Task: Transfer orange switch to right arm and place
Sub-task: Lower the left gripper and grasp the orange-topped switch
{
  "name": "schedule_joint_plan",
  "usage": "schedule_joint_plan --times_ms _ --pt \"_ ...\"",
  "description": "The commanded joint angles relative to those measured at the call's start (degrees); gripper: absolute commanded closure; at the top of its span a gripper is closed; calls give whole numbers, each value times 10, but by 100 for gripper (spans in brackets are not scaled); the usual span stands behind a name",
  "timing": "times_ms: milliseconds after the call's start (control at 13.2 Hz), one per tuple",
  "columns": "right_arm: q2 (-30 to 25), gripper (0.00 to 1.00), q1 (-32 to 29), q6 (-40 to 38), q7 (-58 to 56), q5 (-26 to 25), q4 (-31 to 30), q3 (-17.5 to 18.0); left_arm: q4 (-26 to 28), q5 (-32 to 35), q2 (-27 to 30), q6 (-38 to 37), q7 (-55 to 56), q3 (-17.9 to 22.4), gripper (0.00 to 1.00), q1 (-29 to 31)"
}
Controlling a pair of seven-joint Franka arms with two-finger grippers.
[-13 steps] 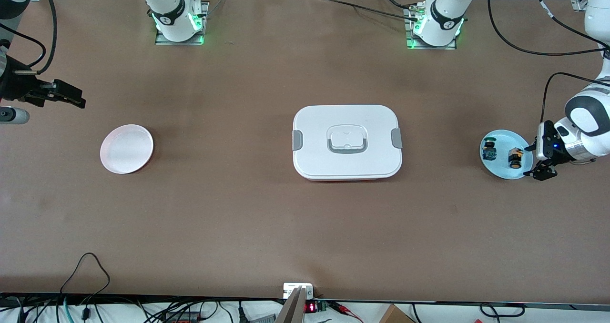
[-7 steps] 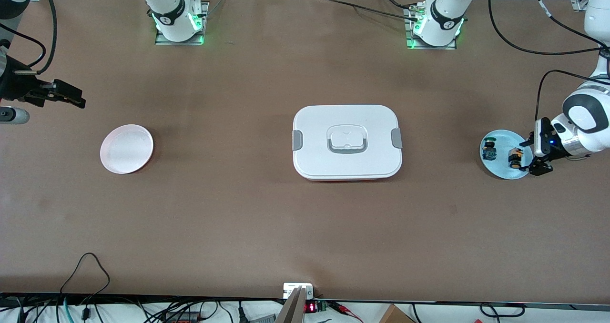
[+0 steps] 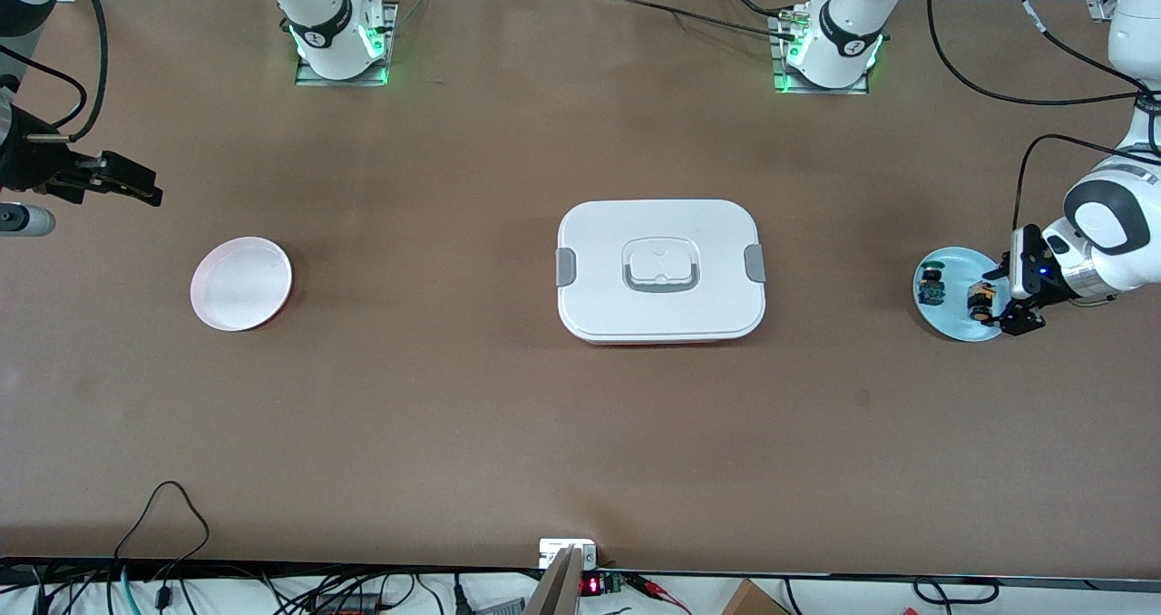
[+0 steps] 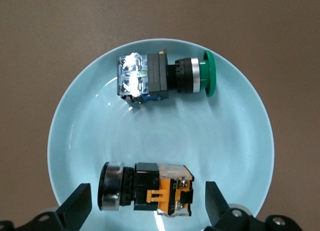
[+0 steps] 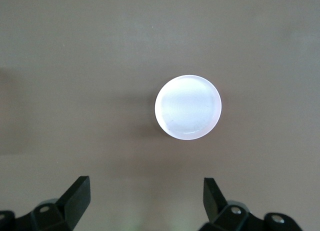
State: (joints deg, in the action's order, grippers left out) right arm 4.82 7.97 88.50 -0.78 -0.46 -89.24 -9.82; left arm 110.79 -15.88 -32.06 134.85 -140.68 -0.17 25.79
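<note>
The orange switch (image 3: pixel 979 301) (image 4: pixel 150 187) lies on its side on a light blue plate (image 3: pixel 951 323) (image 4: pixel 165 136) at the left arm's end of the table. My left gripper (image 3: pixel 998 301) (image 4: pixel 147 203) hangs low over the plate, open, with one finger on each side of the switch and a gap to each end. A green-capped switch (image 3: pixel 931 286) (image 4: pixel 160 76) lies on the same plate. My right gripper (image 3: pixel 150 195) (image 5: pixel 145 196) waits open and empty, high over the right arm's end, looking down on a pale pink plate (image 3: pixel 241 283) (image 5: pixel 188 107).
A closed white lunch box (image 3: pixel 660 268) with grey side clips stands in the middle of the table. Both arm bases are bolted along the table's edge farthest from the front camera. Cables trail along the nearest edge.
My left gripper has slid in over the blue plate and now straddles the orange switch. The right arm has not moved.
</note>
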Motion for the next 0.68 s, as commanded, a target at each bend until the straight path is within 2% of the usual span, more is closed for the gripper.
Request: schedule_joint_plan --times_ms 0,75,151,302,528,604 --pt "-2 0 -5 -9 -5 5 6 1 10 -18 4 16 -19 -10 9 11" --pt "-2 0 -5 -9 -5 5 5 1 11 -18 4 16 -18 -10 20 11" --pt "-2 0 -5 -9 -5 5 5 1 10 -23 4 16 -18 -10 40 10" --pt "-1 0 -6 -8 -5 5 6 1 10 -26 4 16 -19 -10 71 10" --pt "-1 0 -6 -9 -5 5 5 1 7 -29 4 16 -33 -11 100 10" --pt "-1 0 -6 -9 -5 5 5 1 7 -29 5 11 -35 -11 100 10"
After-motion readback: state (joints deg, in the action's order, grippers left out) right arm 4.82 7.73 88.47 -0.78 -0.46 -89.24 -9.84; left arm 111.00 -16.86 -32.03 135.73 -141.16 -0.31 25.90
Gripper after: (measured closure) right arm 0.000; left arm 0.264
